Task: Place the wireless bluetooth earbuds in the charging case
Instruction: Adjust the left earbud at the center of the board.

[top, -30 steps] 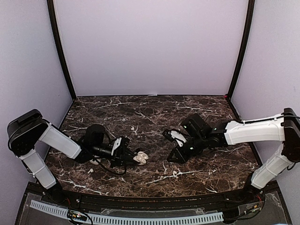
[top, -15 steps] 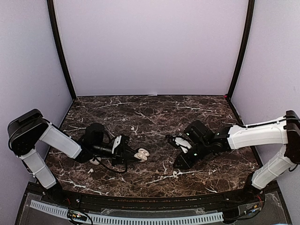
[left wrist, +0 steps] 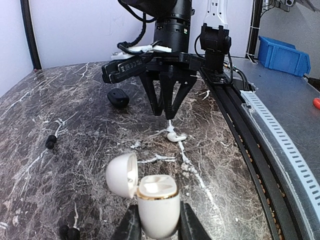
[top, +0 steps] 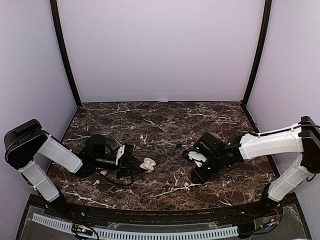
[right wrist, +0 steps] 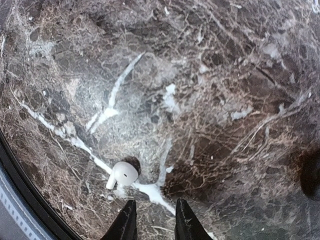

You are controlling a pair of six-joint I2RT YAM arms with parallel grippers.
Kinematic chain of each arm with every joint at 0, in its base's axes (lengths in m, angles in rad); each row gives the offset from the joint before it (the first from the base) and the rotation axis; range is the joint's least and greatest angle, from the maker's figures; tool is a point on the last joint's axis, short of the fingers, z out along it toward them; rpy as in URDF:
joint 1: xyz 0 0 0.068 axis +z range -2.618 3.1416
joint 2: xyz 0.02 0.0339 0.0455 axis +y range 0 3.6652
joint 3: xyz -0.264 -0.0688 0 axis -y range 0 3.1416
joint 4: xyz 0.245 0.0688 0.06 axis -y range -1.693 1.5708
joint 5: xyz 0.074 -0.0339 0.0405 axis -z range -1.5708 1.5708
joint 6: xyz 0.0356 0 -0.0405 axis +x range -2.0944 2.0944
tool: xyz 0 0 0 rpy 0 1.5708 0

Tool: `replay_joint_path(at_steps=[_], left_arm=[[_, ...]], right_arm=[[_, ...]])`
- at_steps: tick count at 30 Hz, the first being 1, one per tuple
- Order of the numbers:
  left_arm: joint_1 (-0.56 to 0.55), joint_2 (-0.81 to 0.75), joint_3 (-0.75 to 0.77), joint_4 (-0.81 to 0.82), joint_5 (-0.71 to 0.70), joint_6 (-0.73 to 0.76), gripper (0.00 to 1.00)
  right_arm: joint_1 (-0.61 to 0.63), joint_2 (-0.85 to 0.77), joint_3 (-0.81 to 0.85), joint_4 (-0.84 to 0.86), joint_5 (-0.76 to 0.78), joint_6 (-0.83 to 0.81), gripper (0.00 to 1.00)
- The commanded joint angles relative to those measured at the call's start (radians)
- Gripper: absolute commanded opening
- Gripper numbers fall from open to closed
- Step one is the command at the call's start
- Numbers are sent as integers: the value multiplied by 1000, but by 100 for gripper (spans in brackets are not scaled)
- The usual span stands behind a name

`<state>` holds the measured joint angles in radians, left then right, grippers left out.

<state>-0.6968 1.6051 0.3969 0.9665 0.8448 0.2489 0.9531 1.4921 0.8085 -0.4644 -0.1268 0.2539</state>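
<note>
My left gripper (left wrist: 157, 231) is shut on the white charging case (left wrist: 157, 209), held upright with its lid (left wrist: 121, 175) swung open to the left; both sockets look empty. The top view shows that case (top: 148, 164) left of centre, at the left gripper (top: 140, 165). A white earbud (right wrist: 123, 173) lies on the marble just ahead and left of my right gripper (right wrist: 154, 219), which is open with nothing between its fingers. In the top view the same earbud (top: 187, 186) lies near the front edge, below the right gripper (top: 198, 175). The left wrist view shows this earbud (left wrist: 175, 136) under the right gripper (left wrist: 167, 109).
A black case (left wrist: 118, 98) lies farther back on the marble table (top: 150, 120). Black earbuds (left wrist: 50, 142) lie to the left, another (left wrist: 68, 233) close by. More white earbuds (top: 141, 136) (top: 96, 182) are scattered. The table's front rail (left wrist: 260, 145) runs close to the right.
The right arm has swung down toward the near edge and now hangs over the white earbud, its jaws closer together. The left gripper with the case has drifted slightly left.
</note>
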Motion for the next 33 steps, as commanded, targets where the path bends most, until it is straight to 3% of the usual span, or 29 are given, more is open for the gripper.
replay_joint_path(at_steps=[1,3,7,20,33], left_arm=[[8,-40,-20,65,-33,-54,13],[9,-45,-25,79,-69,-61,13],[11,-49,-23,77,-70,-60,13],[11,-70,-38,61,-72,-42,13],[16,-89,-41,37,-81,-21,13]], right_arm=[[47,-53,-27,-14,35,111,25],[63,-76,-42,-13,41,169,20],[89,-112,-77,-11,56,251,0],[146,-7,-74,48,77,286,0],[213,174,45,100,112,263,0]])
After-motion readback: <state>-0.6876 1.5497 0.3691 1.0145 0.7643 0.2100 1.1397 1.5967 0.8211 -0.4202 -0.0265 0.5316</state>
